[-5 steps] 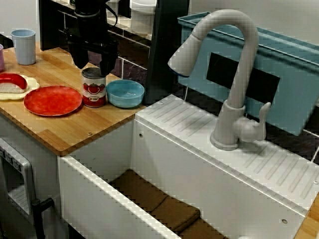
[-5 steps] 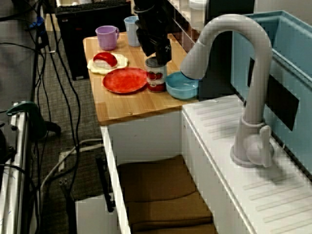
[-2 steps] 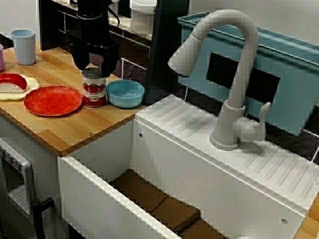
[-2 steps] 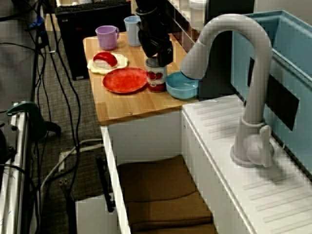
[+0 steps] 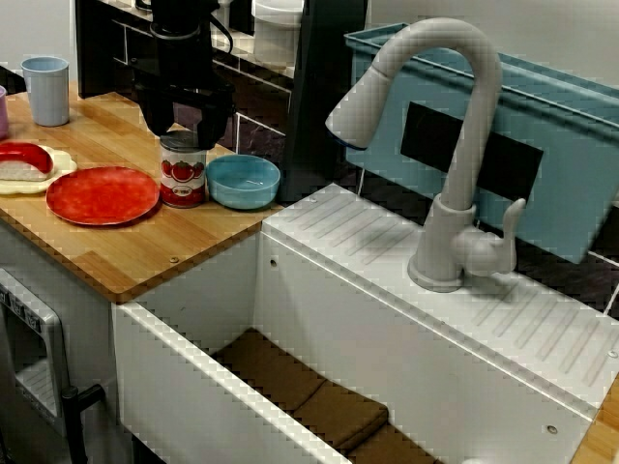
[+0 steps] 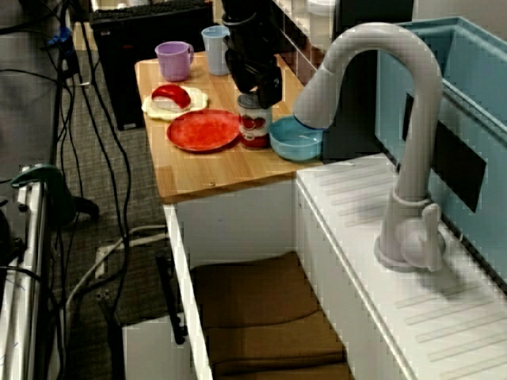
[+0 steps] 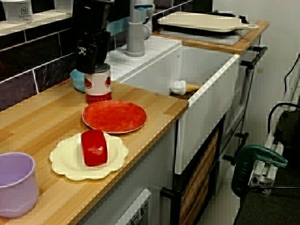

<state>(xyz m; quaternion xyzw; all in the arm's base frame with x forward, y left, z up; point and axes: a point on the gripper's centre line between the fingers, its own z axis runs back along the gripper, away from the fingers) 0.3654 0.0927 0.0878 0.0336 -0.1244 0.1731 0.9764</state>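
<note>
Tool point(image 5: 184, 126) is hung straight over the can point(image 5: 183, 174) and is released. Its fingers point(image 5: 155, 118) are spread wider than the can, w/ tips about level w/ the top rim, and nothing is gripped. Whether a tip touches the rim can't be told from any view.

The can is stood upright on the tabletop point(image 5: 145, 246) near the back wall, between the red plate point(image 5: 102, 194) and the bowl point(image 5: 243, 181). It is just beside both; contact w/ either can't be made out.

Handling, as judged:
- The can is taken for stiff metal, prob. full, so fairly heavy for its size and not fragile.
- The wall is smooth w/ a printed label, so some slip is to be expected, and a round body can twist in a two-finger grip.
- Best hold is judged to be across the dia. on the upper-to-mid wall, below the rim.
- Plate and bowl are both low, so that part of the wall is left free on each side.

Also seen:
- In the view from the tabletop's end, a cream plate point(image 7: 70, 161) w/ a red block point(image 7: 94, 147) and a purple mug point(image 7: 15, 183).
- In the sink-side view, a blue cup point(image 5: 46, 89), the sink point(image 5: 184, 362) w/ brown cloths point(image 5: 300, 387) in it, and the faucet point(image 5: 455, 145).
</note>
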